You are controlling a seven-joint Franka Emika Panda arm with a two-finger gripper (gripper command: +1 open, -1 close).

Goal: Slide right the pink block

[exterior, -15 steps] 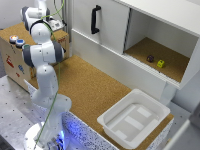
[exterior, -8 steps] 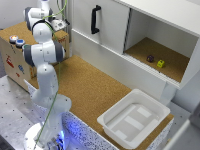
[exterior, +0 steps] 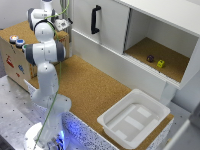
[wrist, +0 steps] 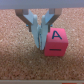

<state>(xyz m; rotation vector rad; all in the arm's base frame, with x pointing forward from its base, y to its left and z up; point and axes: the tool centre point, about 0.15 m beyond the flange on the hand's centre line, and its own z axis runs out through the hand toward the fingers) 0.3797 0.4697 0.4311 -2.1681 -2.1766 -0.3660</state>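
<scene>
In the wrist view, the pink block [wrist: 56, 43] lies on the cork surface; it is a cube with a dark letter A on its top face. My gripper [wrist: 40, 45] has its two grey fingers pressed together with nothing between them. The fingertips stand right beside the block, at or touching one of its side faces. In the exterior view my hand [exterior: 62, 23] is at the far back on the exterior view's left, low over the cork near the cabinet. The block is hidden there behind the arm.
A white cabinet with a black handle [exterior: 95, 19] stands just beside the hand. Its open compartment holds a yellow block [exterior: 160, 63] and a dark object [exterior: 150, 58]. A white tray [exterior: 119, 131] sits at the front. A wooden box with buttons [exterior: 16, 41] is on the left.
</scene>
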